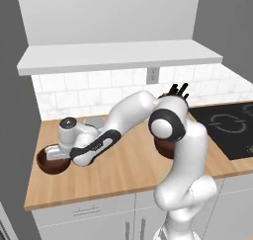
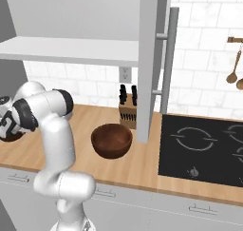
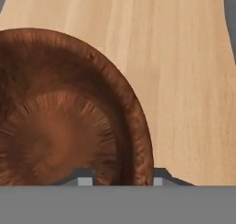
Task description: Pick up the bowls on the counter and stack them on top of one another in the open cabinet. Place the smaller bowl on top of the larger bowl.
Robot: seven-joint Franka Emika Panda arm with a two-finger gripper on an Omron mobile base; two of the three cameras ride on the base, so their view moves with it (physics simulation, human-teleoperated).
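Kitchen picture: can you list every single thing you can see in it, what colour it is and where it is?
Bowls: two, dark brown wood; one at the counter's left end under the hand, a wider one mid-counter.
Counter: one, light wood.
Cabinet shelf: one, pale grey, above the counter.
Kitchen scale: one, grey, behind the arm.
Knife block: one, wooden, black handles, by the wall.
Cooktop: one, black, right.
Hanging spoons: wooden, on the wall.
Socket: one, grey.
Gripper: fingers straddling the left bowl's rim.

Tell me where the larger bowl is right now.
The larger bowl sits on the counter in the right base view, just in front of the knife block and left of the black cooktop.
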